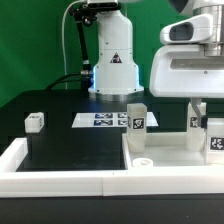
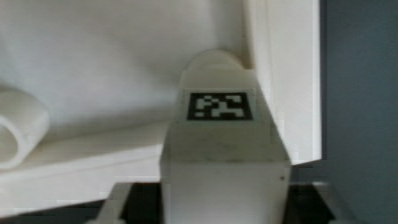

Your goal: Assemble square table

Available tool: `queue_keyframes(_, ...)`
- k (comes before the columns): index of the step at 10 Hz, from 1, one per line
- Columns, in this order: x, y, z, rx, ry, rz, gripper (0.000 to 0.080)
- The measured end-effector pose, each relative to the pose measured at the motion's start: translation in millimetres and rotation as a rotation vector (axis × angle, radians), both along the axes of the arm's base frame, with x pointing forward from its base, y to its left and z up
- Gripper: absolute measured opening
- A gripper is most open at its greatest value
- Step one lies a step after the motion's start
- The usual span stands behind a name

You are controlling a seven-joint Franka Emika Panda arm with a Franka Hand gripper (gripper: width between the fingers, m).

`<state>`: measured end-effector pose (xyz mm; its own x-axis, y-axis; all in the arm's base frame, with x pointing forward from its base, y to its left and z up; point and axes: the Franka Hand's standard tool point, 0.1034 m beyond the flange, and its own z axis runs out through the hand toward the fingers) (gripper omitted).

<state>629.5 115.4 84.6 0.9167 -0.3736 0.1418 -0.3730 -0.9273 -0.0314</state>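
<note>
My jaws are clenched on a leg (image 2: 219, 140), which sits squarely between them with its tag facing my wrist camera. Just beyond it lies the slab (image 2: 107, 150), its raised rim (image 2: 285, 70) beside the leg. In the exterior view, a second leg (image 1: 137, 116) stands near the slab's far corner. A third leg (image 1: 36, 121) sits well apart on the table (image 1: 70, 145), toward that view's left.
</note>
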Motion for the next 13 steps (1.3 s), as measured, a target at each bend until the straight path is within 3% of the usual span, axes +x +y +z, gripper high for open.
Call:
queue_keyframes(5, -5.0, 2.6, -1.4, 0.068, 0.024, -0.591, 0.0291)
queue_keyframes(9, -4.9, -0.7, -2.0, 0.097, 0.019, -0.847, 0.0291)
queue_keyframes(10, -5.3, 0.2, -2.4, 0.108, 0.02, -0.907, 0.0364)
queue_keyframes(11, -5.6, 1.5, -2.7, 0.116, 0.021, -0.944, 0.0364)
queue_keyframes(12, -5.5, 1.5, -2.6, 0.116, 0.021, -0.94, 0.0551)
queue_keyframes(13, -5.1, 1.5, -2.2, 0.108, 0.021, -0.87, 0.0551)
